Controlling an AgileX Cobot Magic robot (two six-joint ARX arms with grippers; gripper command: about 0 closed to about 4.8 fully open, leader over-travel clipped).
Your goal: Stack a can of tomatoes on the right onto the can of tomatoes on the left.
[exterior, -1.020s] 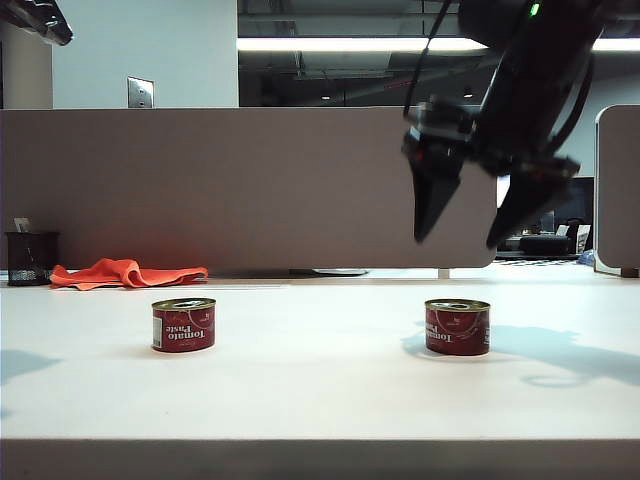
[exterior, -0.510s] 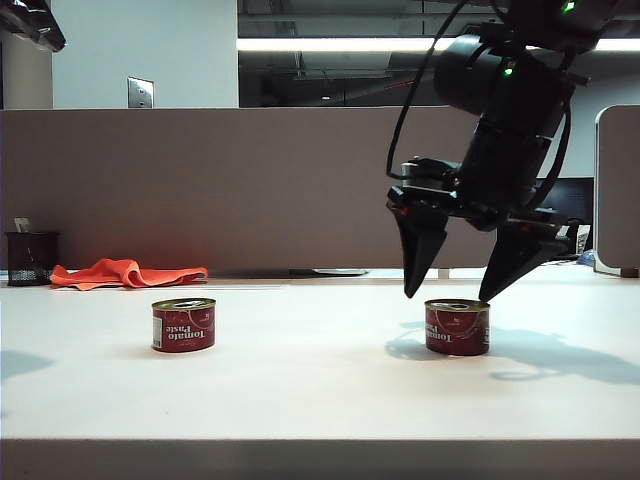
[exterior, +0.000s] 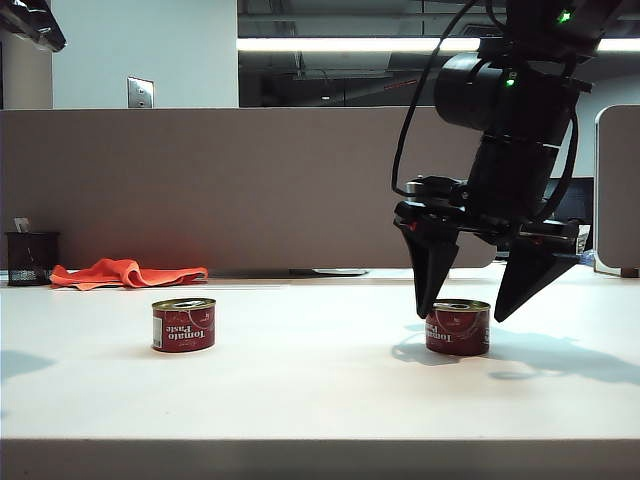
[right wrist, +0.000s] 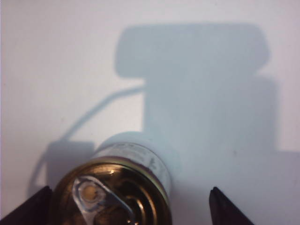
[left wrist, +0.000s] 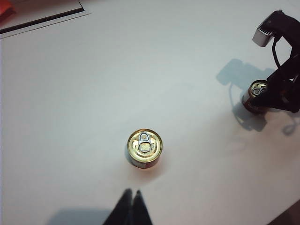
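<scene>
The right hand (right wrist: 129,206) hangs spread wide, its fingertips (right wrist: 220,206) flanking the tomato can (right wrist: 112,197) on the white table (right wrist: 70,56)

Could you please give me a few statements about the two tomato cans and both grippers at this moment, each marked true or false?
1. The right gripper is open, its fingers straddling the right can. True.
2. The right can already sits on top of the left can. False: both cans stand apart on the table.
3. The left gripper is shut and holds nothing. True.
4. The left can lies on its side. False: it stands upright, pull-tab lid facing up.
5. The right gripper has lifted its can off the table. False: the can rests on the table, not yet clamped.
</scene>
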